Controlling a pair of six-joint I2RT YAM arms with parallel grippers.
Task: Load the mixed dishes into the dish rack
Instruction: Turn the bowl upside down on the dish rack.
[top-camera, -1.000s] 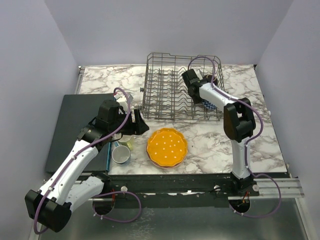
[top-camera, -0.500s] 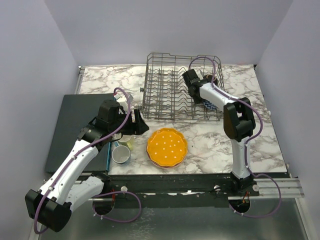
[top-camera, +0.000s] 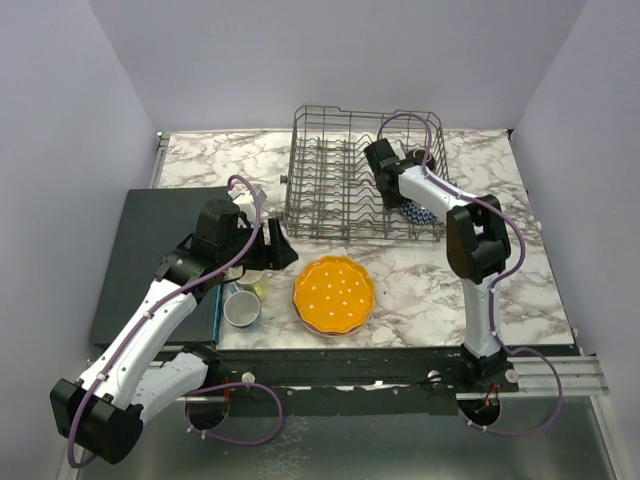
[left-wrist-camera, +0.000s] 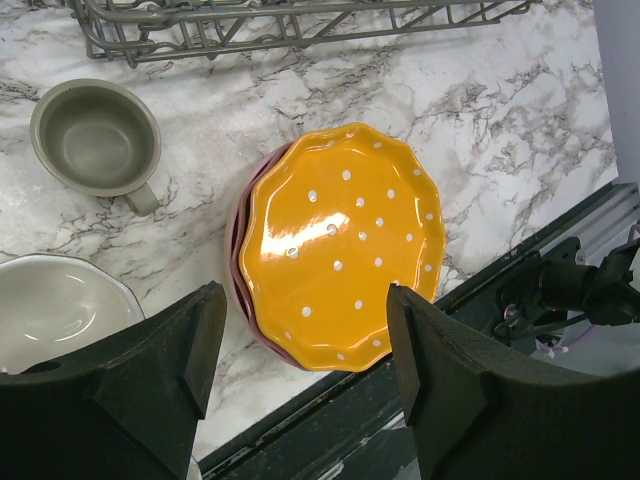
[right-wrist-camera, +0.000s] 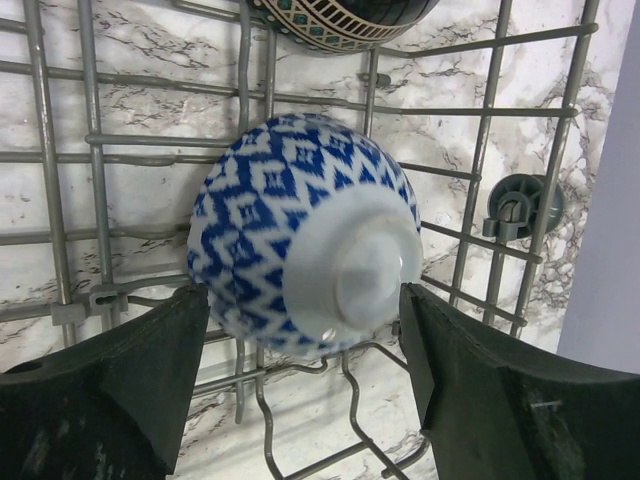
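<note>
Dish rack, a rectangular grey wire basket with rows of upright tines (top-camera: 340, 180), stands at the far middle of the white-and-grey marbled desk (top-camera: 520, 290). The right gripper (right-wrist-camera: 302, 300) reaches down into the rack's right end. Between its fingers lies a small blue-and-white diamond-patterned bowl (right-wrist-camera: 290, 220), tipped on its side on the rack wires with its white foot toward the wrist camera. The fingers are spread wide, one on each flank of the bowl, tips right at its sides; I cannot tell whether they press on it or stand just off it. Just beyond it in the rack sits a dark bowl with a patterned band (right-wrist-camera: 340, 20), mostly cut off by the frame. The left gripper (left-wrist-camera: 305, 300) hangs over the near part of the desk, fingers wide apart and holding nothing. Directly below the gap is a scalloped orange plate with white dots (left-wrist-camera: 340, 250), stacked on a pink plate (left-wrist-camera: 238, 262) whose rim shows at the left. A grey mug (left-wrist-camera: 95, 135) stands upright near the plates. A pale glossy dish (left-wrist-camera: 50, 305) lies beside it, only partly visible. A dark flat mat (top-camera: 140, 270) lies along the left edge.
</note>
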